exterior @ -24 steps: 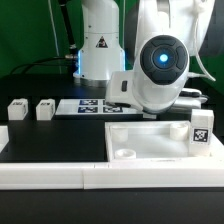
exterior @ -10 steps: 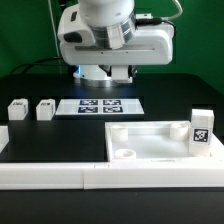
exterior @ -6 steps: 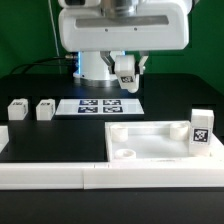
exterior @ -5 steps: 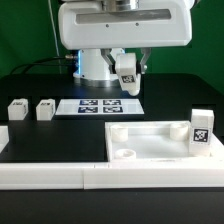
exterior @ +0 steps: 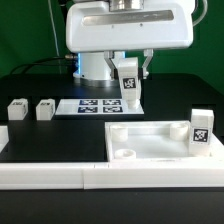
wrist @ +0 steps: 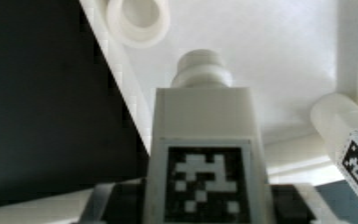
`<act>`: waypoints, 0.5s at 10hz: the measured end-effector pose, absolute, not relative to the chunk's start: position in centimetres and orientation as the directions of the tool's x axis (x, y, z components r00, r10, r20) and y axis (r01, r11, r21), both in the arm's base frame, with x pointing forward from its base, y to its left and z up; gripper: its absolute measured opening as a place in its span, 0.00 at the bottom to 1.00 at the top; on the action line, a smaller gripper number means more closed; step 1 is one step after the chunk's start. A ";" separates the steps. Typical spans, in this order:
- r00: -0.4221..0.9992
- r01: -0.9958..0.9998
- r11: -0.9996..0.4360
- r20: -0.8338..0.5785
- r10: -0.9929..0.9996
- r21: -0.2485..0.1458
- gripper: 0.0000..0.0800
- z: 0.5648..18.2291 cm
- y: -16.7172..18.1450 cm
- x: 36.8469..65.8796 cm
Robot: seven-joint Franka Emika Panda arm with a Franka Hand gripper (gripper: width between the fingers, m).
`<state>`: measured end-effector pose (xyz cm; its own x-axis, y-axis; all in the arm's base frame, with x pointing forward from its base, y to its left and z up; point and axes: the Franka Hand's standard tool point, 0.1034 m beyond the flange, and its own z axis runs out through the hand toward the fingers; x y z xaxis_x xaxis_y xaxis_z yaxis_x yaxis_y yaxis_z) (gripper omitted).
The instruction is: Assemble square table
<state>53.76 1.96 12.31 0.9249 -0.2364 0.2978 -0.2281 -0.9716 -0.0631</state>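
Status: about a quarter done, by my read.

Black table [exterior: 50,140] with the white fence [exterior: 50,172] along its near edge. The slab [exterior: 150,140] sits against the fence on the exterior view's right, sockets up. The marker board [exterior: 98,105] lies flat behind it.

**Done:** one corner leg [exterior: 201,128] stands upright at the slab's corner on the exterior view's right, tag facing the camera. It looks seated, but I can't tell whether it's threaded fully home.

**In hand:** the gripper [exterior: 128,66] is clamped on the held leg [exterior: 128,84] at a middling gap. The leg is off the table and roughly upright, above the marker board's end and behind the slab. In the wrist view the held leg [wrist: 202,120] points its threaded tip out over the slab [wrist: 282,60]. An empty socket [wrist: 137,20] sits beyond the tip and off its axis, so it isn't lined up yet.

**Left:** first loose leg [exterior: 17,110] and second loose leg [exterior: 45,109] wait side by side on the table at the exterior view's left, well apart from the slab. The near socket [exterior: 123,153] is plainly empty. So three legs to go — this one needs aligning, lowering and screwing in, then two more fetches.
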 end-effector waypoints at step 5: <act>0.817 -0.162 -0.986 0.565 -0.118 0.028 0.36 10.7 3.2 57.4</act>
<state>57.45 3.19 10.72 0.8166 -0.1176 0.5651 -0.1617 -0.9864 0.0284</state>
